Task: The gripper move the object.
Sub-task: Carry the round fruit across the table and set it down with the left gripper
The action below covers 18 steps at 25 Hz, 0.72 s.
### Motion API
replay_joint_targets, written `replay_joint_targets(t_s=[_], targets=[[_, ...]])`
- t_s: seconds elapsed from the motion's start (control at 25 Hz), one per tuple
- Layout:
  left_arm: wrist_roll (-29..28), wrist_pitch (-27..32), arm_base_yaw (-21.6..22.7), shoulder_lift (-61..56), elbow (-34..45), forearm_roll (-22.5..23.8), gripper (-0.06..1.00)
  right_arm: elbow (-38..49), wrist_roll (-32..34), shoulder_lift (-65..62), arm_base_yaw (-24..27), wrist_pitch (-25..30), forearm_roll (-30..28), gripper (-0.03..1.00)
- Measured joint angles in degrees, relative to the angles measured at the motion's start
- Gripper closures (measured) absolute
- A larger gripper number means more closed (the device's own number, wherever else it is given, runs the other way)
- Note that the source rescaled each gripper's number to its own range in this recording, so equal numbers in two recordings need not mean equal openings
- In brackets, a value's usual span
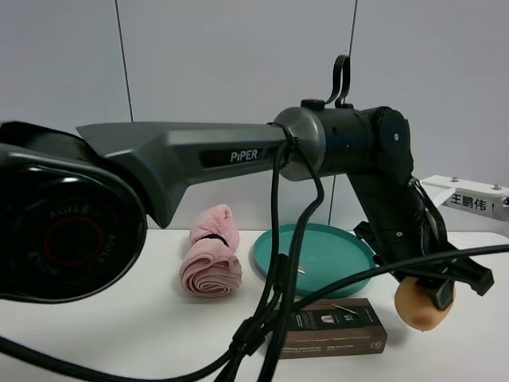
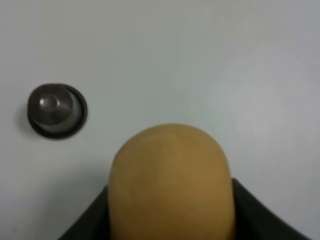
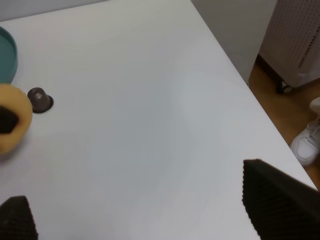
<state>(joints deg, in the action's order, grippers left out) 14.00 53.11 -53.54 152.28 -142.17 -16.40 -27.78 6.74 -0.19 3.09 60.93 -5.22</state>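
Yellow-orange object (image 1: pixel 417 306) hangs clamped in the left gripper (image 1: pixel 437 293), out past the teal plate (image 1: pixel 314 251) and beside the dark box (image 1: pixel 334 326). It seems held just clear of the table (image 1: pixel 159 318), ready for carrying.

Left wrist view: the object fills the closed fingers, with a brown capsule (image 2: pixel 56 111) on the tabletop nearby.

Right wrist view: the right gripper (image 3: pixel 135 182) is spread wide and empty, off to the side, likely to stay out of the way.

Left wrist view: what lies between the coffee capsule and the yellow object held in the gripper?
Nothing. In the left wrist view only bare white table separates the coffee capsule from the yellow object.
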Motion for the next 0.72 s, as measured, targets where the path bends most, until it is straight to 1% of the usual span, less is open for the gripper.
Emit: replay_joint_targets(t_s=[0.2, 0.48, 0.72], targets=[[0.0, -0.91, 0.13, 1.48, 0.0, -0.19, 0.94, 0.0, 0.0, 0.0, 0.0, 0.0, 0.0, -0.03], [0.06, -4.45, 0.14, 1.74, 0.0, -3.05, 0.94, 0.0, 0.0, 0.0, 0.0, 0.0, 0.0, -0.03], [0.36, -6.69, 0.14, 2.09, 0.0, -3.6, 0.94, 0.0, 0.0, 0.0, 0.0, 0.0, 0.0, -0.03]])
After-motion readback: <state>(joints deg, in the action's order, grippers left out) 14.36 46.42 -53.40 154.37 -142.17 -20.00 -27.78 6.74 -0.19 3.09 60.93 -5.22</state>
